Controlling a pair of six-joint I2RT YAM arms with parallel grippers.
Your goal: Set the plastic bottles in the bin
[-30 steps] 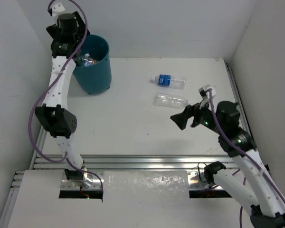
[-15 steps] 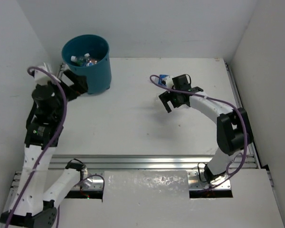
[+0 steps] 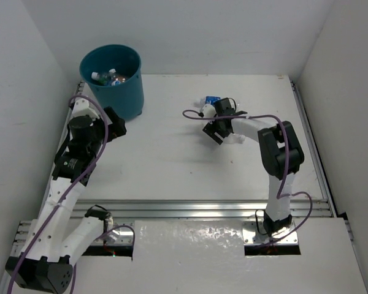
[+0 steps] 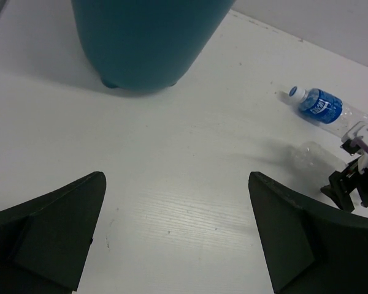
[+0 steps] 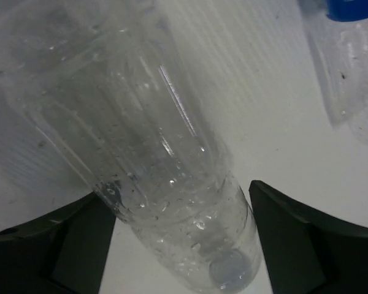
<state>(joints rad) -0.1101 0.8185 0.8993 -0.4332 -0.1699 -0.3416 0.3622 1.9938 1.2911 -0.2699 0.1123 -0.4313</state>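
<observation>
Clear plastic is slick: the unlabelled bottle (image 5: 147,135) lies on the table (image 3: 172,162), right of centre in the top view, between the right gripper's (image 3: 215,129) spread jaws, which grip nothing. Closing off-centre could squirt it sideways into the blue-labelled bottle (image 4: 319,104) just beside it. The left gripper (image 4: 175,239) hangs wide open and empty near the bin (image 3: 119,98) at upper left.

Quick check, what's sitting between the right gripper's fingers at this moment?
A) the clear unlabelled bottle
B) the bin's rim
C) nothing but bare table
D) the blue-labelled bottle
A: the right wrist view shows the clear unlabelled bottle lying on the table between the open fingers of the right gripper, with the blue-labelled bottle off to one side, outside them.
</observation>
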